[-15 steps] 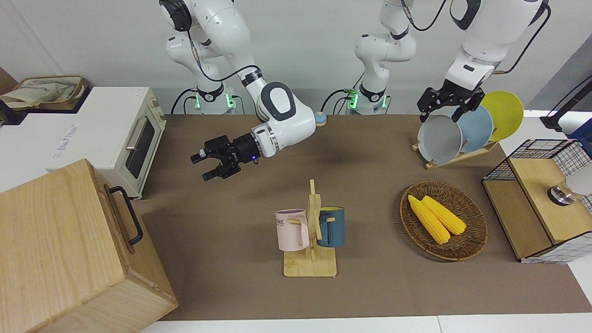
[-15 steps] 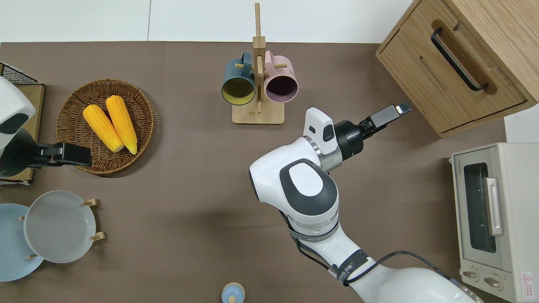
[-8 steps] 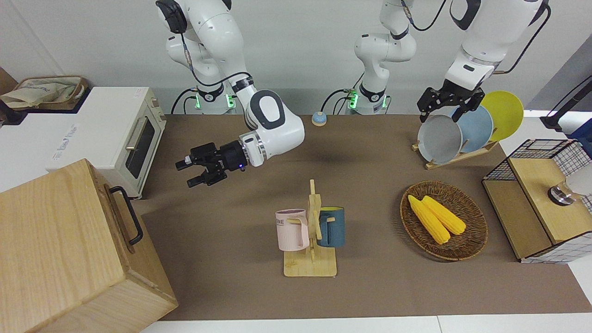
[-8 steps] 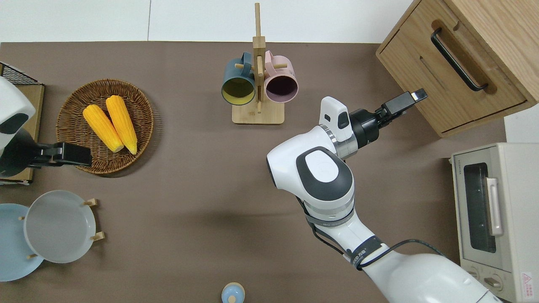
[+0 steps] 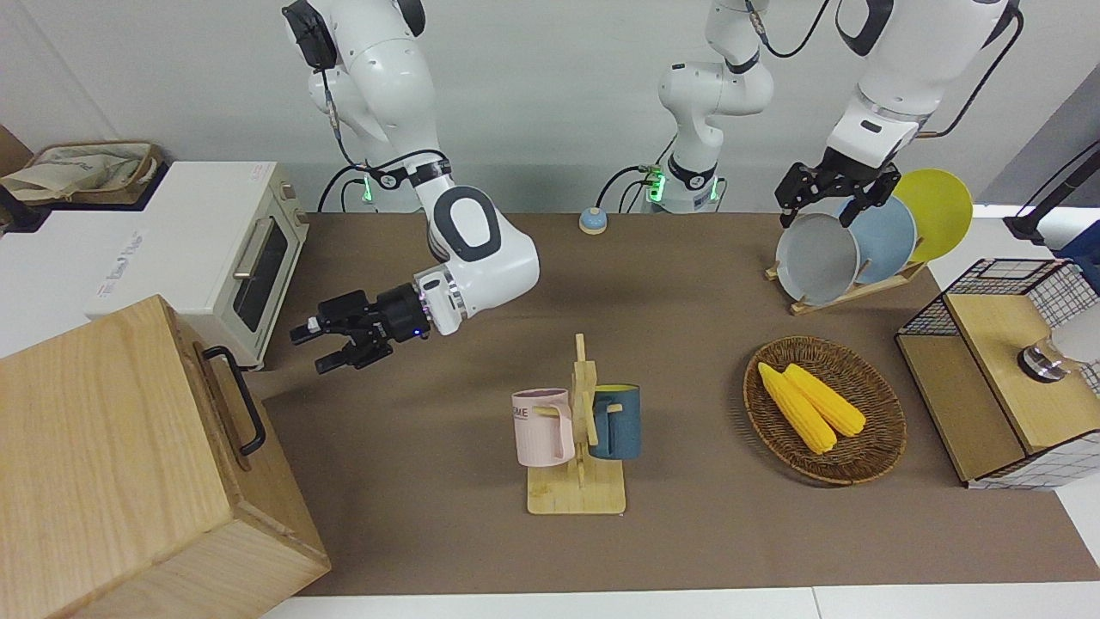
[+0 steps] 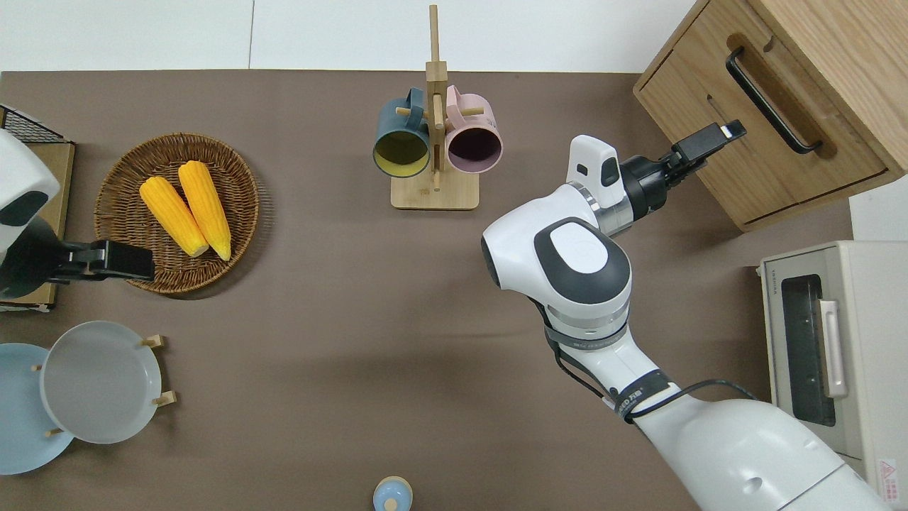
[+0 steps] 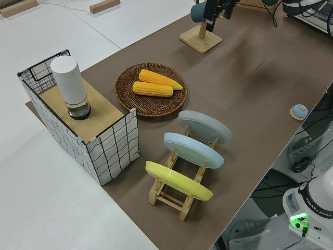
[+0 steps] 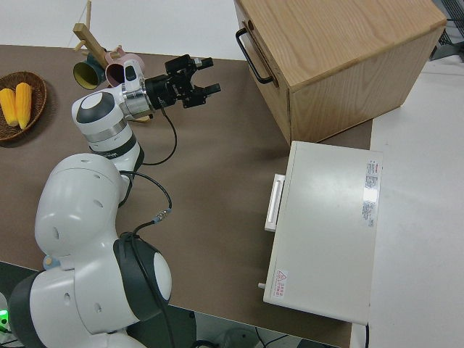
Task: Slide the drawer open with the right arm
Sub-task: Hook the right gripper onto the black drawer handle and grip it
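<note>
Right arm (image 5: 468,249) stretched low and forward, wrist horizontal; right gripper (image 5: 325,346) hung in air, fingers spread apart. Left arm (image 5: 885,94) parked.

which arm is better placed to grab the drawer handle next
Right. The right gripper is open and pointed at the drawer's black bar handle, apart from it. The left arm is parked at the opposite end of the table.
</note>
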